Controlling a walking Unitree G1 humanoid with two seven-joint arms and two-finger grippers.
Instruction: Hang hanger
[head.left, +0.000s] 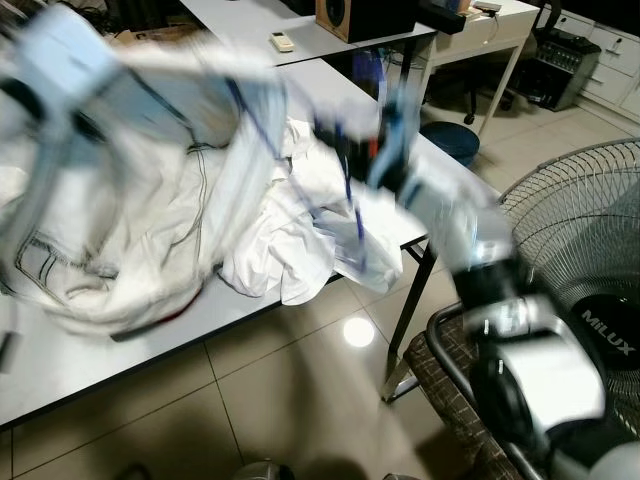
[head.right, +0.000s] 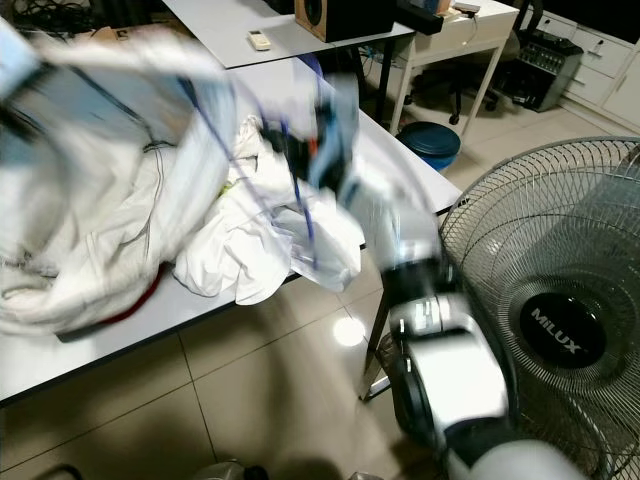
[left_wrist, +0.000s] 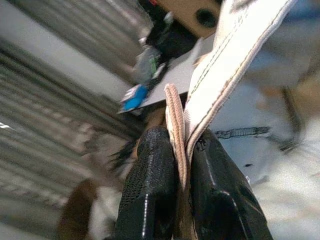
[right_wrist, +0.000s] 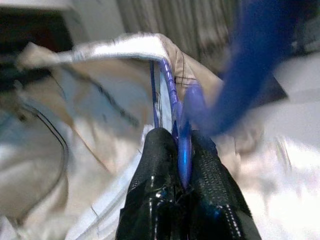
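Indoor home workroom or office; tiled floor (head.left: 290, 370), long white tables (head.left: 90, 370) piled with laundry (head.left: 150, 230), speaker box (head.left: 345, 18) and remote (head.left: 283, 42) on far table, MILUX standing fan (head.right: 545, 300), drawer unit (head.left: 610, 60) behind

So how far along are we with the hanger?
Done: the right gripper is shut on the blue hanger, lifted above the table. In hand: the left gripper pinches a seam of the white garment, raised beside the hanger; the blur suggests both arms are moving. Left: whether the garment sits on the hanger cannot be told, and it hangs on nothing yet. More white clothes lie on the table.
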